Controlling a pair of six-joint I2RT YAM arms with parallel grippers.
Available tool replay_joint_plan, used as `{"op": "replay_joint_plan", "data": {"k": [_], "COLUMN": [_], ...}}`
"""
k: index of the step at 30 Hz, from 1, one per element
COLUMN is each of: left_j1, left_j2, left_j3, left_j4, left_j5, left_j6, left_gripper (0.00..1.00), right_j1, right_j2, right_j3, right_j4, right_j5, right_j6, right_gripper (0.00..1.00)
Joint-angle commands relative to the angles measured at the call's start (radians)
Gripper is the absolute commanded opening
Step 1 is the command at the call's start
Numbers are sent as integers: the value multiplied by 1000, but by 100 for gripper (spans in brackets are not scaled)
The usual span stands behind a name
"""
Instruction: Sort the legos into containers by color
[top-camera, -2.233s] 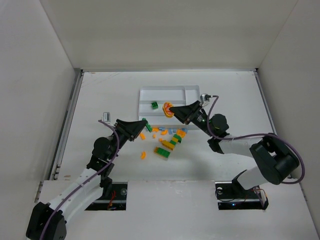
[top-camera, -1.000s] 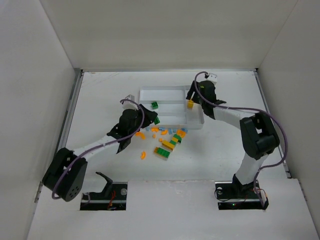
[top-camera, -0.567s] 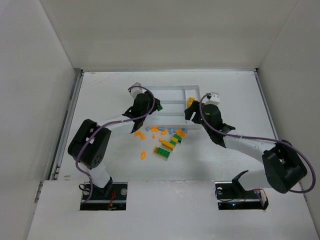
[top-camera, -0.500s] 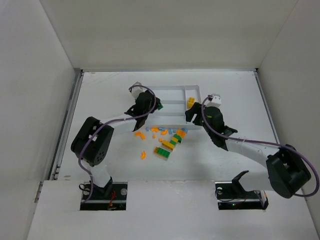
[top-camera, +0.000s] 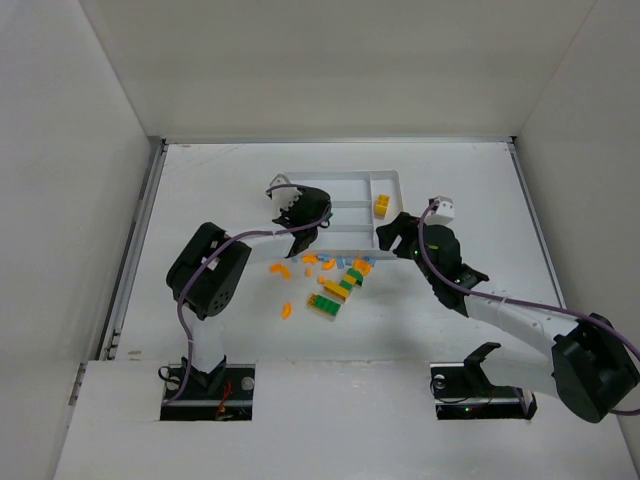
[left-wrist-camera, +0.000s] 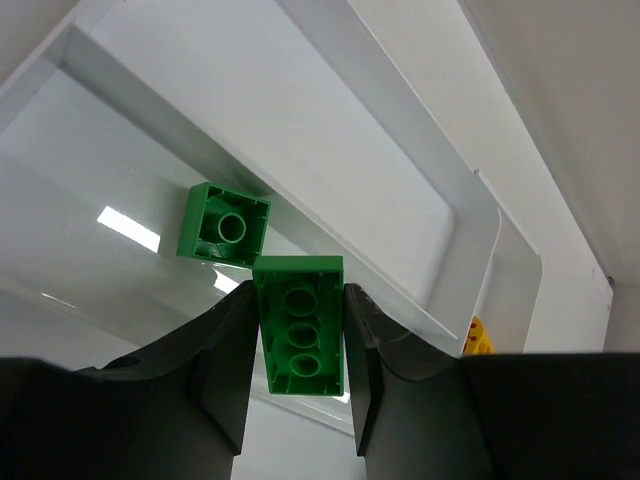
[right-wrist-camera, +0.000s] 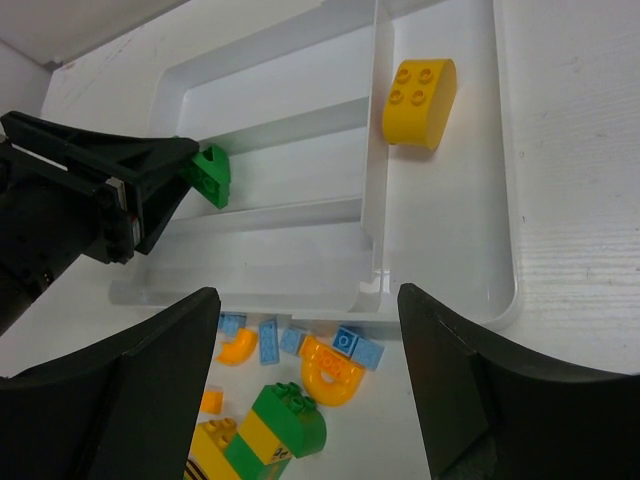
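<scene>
Left gripper: we see its jaws (left-wrist-camera: 300, 296) clenched on a green lego brick (left-wrist-camera: 297, 345), one finger (left-wrist-camera: 232, 340) flat against each long side of it

Held brick: it hangs stud-holes towards the wrist camera, above the left part of the white tray (left-wrist-camera: 330, 130) and across one of its divider walls

Second green brick: it lies in a long slot (left-wrist-camera: 224, 224), just left of and beyond the held one, on the near side of a divider; we cannot tell whether the two bricks touch

Left gripper from above: it sits over the left end of the tray (top-camera: 308, 215), hiding both green bricks there

Right gripper: we see it released and empty (right-wrist-camera: 305, 292), its jaws spread wide, hovering over the tray's near wall where the long slots meet the crosswise end slot

Right gripper from above: it is at the near right corner of the tray (top-camera: 388, 235)

Yellow brick: a rounded yellow lego (right-wrist-camera: 418, 88) lies alone in the crosswise end slot at the right, towards its far end

Loose legos: the unsorted ones lie on the table (top-camera: 220, 200) just near of the tray (top-camera: 335, 285); closest to the right gripper are an orange arch (right-wrist-camera: 333, 368), light blue plates (right-wrist-camera: 357, 345) and a green and yellow stack (right-wrist-camera: 275, 425)

Stray orange pieces: a few lie to the left of the pile (top-camera: 281, 268), apart from it
</scene>
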Motion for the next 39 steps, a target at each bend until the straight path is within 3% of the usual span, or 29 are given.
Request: {"op": "replay_joint_plan", "data": {"k": [1,10,14,16,21,24,26,30,32,35,39], "left_j1": [-11,-34,-36,-39,-76,-109,-129,-157,-171,-194,-208], "left_j2": [-8,-25,-51,-73,-212,-356,-462,-683,-779,-879,-959], "left_j3": [45,25,-1,-10,-114,-258,-370,-579,-650,-687,-688], "left_j4": [-56,-67,-61,-61,-9,51,72,60,37,-41,-156], "left_j5": [-90,-118,-121,-113,-151,-158,-159,-125,-92,-53,-9], "left_j6": [-138,-133,-126,-110,25,139,183,217,224,226,230], "left_gripper": [28,50,53,52,44,42,41,41,41,41,41], "right_j1": [8,10,13,13,54,105,172,338,393,456,473], "right_j2": [-11,-25,-18,-19,-1,9,-14,-80,-88,-41,67], "right_j3": [5,0,6,6,40,34,13,-44,-47,12,100], "right_j4": [63,66,60,60,5,-21,-52,-75,-90,-159,-250], "right_j5": [-24,-33,-31,-33,-56,-69,-74,-63,-74,-117,-154], "right_j6": [14,21,16,13,-33,-29,-19,-59,-71,-105,-185], "right_gripper": [78,78,77,71,38,32,33,50,53,57,54]}}
